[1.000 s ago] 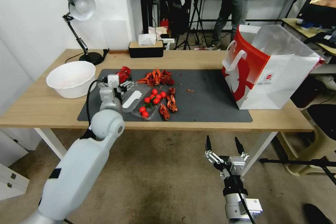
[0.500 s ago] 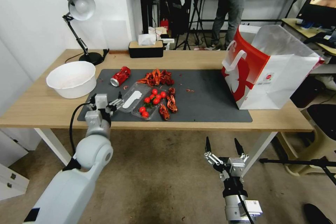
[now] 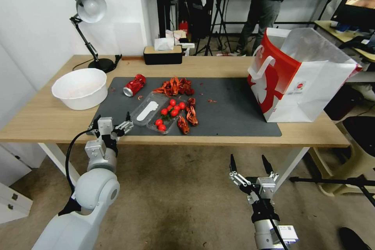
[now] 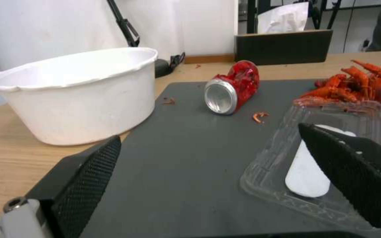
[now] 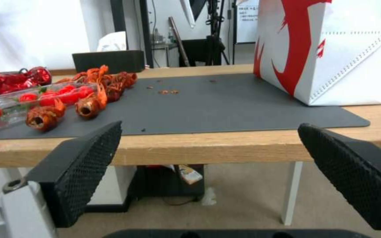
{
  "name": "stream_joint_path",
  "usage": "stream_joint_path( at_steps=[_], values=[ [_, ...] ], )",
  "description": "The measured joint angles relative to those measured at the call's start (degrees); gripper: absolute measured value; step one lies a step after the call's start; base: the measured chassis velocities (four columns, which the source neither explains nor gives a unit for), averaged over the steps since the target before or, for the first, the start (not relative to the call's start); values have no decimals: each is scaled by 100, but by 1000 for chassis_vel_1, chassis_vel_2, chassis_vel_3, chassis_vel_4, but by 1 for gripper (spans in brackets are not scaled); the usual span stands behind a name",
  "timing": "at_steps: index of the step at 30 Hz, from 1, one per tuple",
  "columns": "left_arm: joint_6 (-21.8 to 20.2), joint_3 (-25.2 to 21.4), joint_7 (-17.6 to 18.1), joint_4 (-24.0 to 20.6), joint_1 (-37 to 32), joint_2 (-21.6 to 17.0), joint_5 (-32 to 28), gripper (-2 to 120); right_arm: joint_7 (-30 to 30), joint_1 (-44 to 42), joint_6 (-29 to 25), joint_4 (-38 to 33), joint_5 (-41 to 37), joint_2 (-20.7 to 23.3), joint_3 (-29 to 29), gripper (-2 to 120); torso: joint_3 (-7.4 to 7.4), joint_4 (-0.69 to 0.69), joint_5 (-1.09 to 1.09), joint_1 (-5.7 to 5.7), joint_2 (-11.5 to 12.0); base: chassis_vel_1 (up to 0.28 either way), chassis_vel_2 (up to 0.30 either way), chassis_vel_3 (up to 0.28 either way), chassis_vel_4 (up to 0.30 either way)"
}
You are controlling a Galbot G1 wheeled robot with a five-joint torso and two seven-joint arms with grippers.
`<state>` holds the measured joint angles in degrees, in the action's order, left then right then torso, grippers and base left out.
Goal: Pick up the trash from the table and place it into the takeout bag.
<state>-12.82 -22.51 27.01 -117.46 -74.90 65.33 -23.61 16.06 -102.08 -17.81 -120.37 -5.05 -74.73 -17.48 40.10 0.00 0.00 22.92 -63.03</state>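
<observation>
A crushed red can (image 3: 134,85) lies on its side at the back left of the dark grey mat (image 3: 234,113), its silver end toward the left wrist view (image 4: 232,87). Beside it sits a clear plastic tray (image 3: 147,110) with a white patch inside (image 4: 307,172). My left gripper (image 3: 112,119) hangs open and empty over the mat's near-left corner, well short of the can. The white and red takeout bag (image 3: 300,86) stands open at the table's right end. My right gripper (image 3: 250,162) is open, just in front of the table's front edge, facing the bag (image 5: 331,49).
A large white bowl (image 3: 80,88) stands left of the mat on the light-wood table (image 3: 47,121). Red crayfish shells (image 3: 174,86) and cherry tomatoes (image 3: 172,110) are strewn mid-mat. A desk lamp (image 3: 89,8) and a black tissue box (image 3: 162,54) stand at the back.
My left arm has drawn back toward me from over the can to the mat's near-left corner, still empty, uncovering the can. The right arm has hardly moved.
</observation>
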Motion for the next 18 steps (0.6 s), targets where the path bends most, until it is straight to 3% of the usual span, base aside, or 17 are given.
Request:
stream_joint_path(
  at_steps=[18],
  values=[
    [-17, 45, -53, -10, 144, 87, -11, 100, -314, -90, -16, -141, -226, 182, -107, 100, 0, 1, 0, 0, 1, 0, 0, 0, 0]
  ],
)
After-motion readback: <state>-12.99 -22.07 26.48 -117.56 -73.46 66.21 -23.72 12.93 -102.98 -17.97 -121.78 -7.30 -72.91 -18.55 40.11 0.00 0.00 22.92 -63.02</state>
